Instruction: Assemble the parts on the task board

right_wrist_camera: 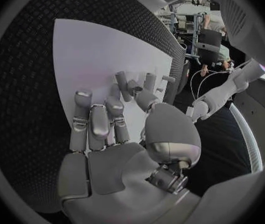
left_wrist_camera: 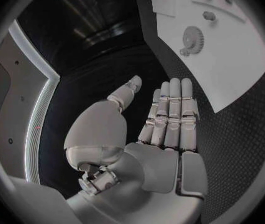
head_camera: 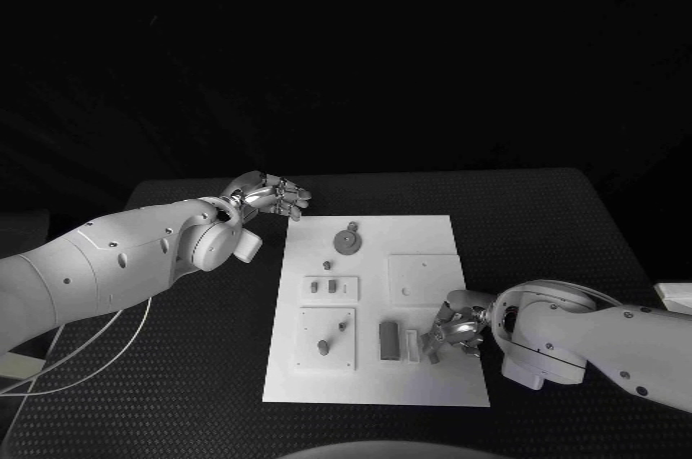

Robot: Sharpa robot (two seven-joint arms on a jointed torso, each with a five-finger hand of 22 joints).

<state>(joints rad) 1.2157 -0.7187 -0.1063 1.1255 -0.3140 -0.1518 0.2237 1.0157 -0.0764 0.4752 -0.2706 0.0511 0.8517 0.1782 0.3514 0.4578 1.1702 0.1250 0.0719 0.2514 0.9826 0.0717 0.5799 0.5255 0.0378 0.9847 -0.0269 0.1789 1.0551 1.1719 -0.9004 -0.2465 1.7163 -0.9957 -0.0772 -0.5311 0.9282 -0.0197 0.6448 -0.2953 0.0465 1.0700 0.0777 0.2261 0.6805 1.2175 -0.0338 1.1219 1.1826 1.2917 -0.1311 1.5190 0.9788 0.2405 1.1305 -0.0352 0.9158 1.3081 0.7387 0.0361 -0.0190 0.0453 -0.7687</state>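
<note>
Right hand (head_camera: 459, 327) hovers over the task board (head_camera: 433, 234) at its 4 o'clock edge, fingers partly curled toward a small grey part (head_camera: 415, 345); whether it grips that part cannot be told. A darker upright block (head_camera: 389, 340) stands just at its 9 o'clock. Left hand (head_camera: 270, 194), flat and empty, waits over the desk (head_camera: 548, 219) off the board's 11 o'clock corner, well apart.

black table (head_camera: 188, 359), white task board (head_camera: 433, 234) on it
</note>
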